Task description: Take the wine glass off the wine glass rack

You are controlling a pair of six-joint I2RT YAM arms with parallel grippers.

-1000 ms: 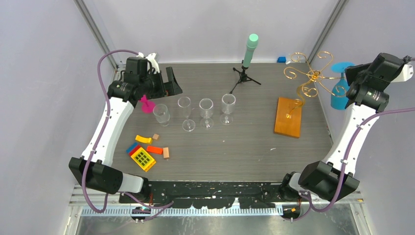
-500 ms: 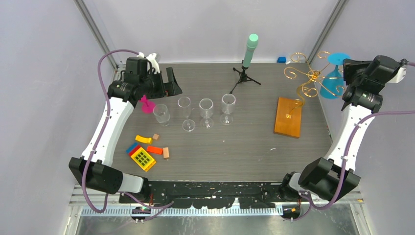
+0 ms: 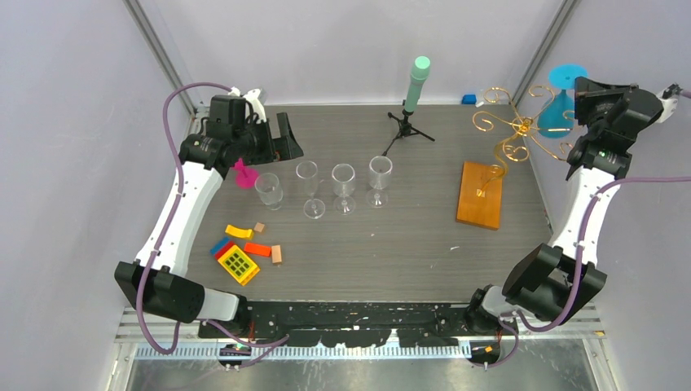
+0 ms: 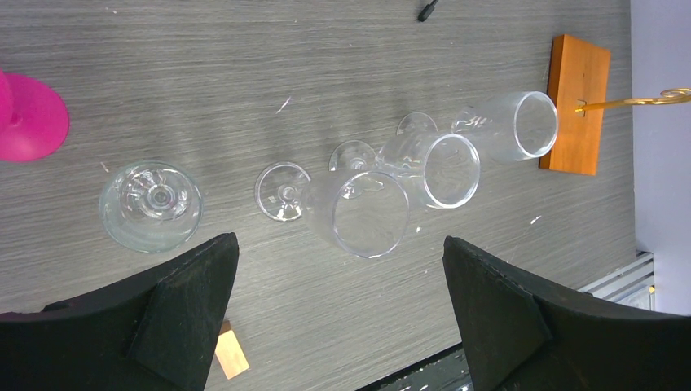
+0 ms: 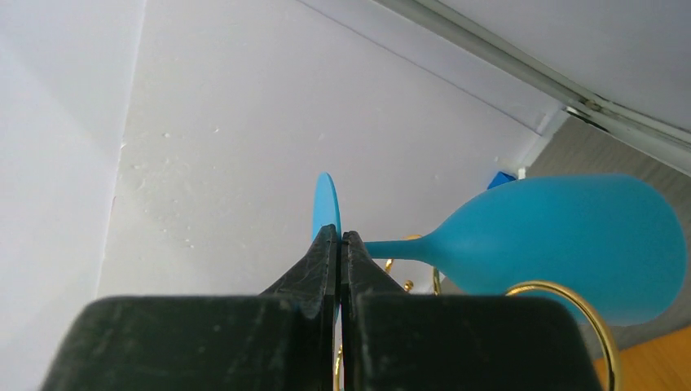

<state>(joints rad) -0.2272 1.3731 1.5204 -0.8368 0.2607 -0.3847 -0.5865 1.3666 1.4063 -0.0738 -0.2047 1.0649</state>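
Grey table [image 3: 391, 244], right pincer [image 5: 338, 236] gripping blue wine glass [image 5: 570, 236] — gold rack [image 3: 515, 125] near

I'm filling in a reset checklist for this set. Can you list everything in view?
blue wine glass: one, blue, by the rack's wire arms, far right
wine glass rack: one, gold wire on orange-brown base, right side
clear glasses: four, clear, row mid-table
pink glass: one, pink, under the left arm
tripod: one, black with mint-green cylinder, far middle
small block: one, blue, far edge
toy blocks: several, mixed colours, near left
table: one, grey
left claw: black, open, far left
right claw: black, shut on the blue glass's foot
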